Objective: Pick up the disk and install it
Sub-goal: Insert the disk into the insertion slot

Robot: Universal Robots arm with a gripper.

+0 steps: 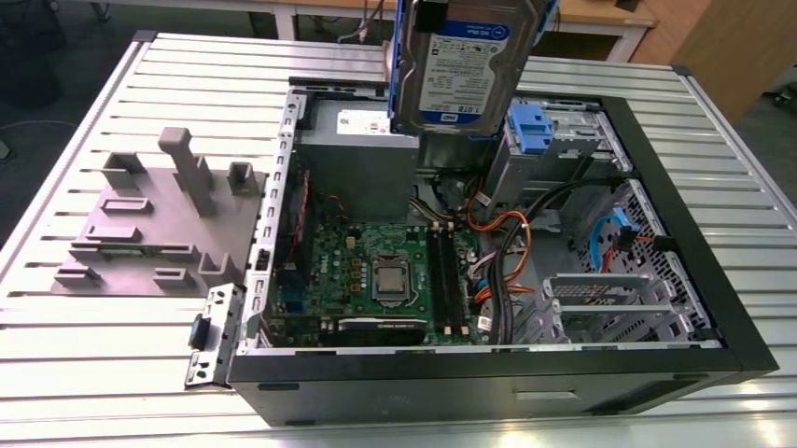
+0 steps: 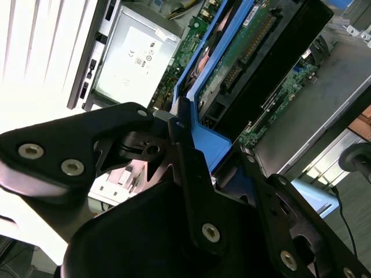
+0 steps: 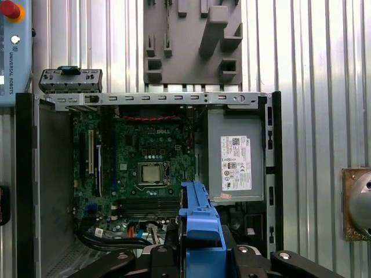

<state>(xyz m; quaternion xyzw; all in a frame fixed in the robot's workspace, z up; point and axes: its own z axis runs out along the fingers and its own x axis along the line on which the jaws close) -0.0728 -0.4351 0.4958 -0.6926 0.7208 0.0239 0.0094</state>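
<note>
- One disk [image 1: 464, 65] hangs upright over the far end of the open computer case [image 1: 498, 378], label side toward the exterior view. Its lower edge is seen against the grey power supply [image 1: 361, 154], and a small blue clip [image 1: 529, 126] sits just beside it on the exterior view's right. It appears to touch nothing below.
- Gripper [image 2: 211, 145]: in the second wrist view its black fingers [image 2: 181, 139] are closed against the blue carrier [image 2: 206, 136] that frames the drive. The hold falls on the plastic frame, not the metal body, which probably spares the label and the circuit board.
- Underside of the disk: the green board and its connector [image 2: 236, 70] show in the second wrist view. The drive runs away from the wrist toward the case interior.
- First wrist view: the carrier [image 3: 200, 229] stands edge-on between the gripper's arms, over the motherboard [image 3: 142, 168] and beside the power supply. Carrying it on edge likely keeps it slim enough to pass between case walls and cables.
- Case interior: the processor socket [image 1: 388, 278], orange cables [image 1: 501, 224] and a metal drive cage [image 1: 598, 303] lie open from above, the side panel being off, so a bay can be reached.
- Grey moulded fixture [image 1: 149, 229]: it rests on the ribbed metal table [image 1: 697, 177], well apart from the disk, with a thin board in one of its slots.
- Progress, as a judgement: the pick-up is done and the installation is not, since the disk sits in no bay.
</note>
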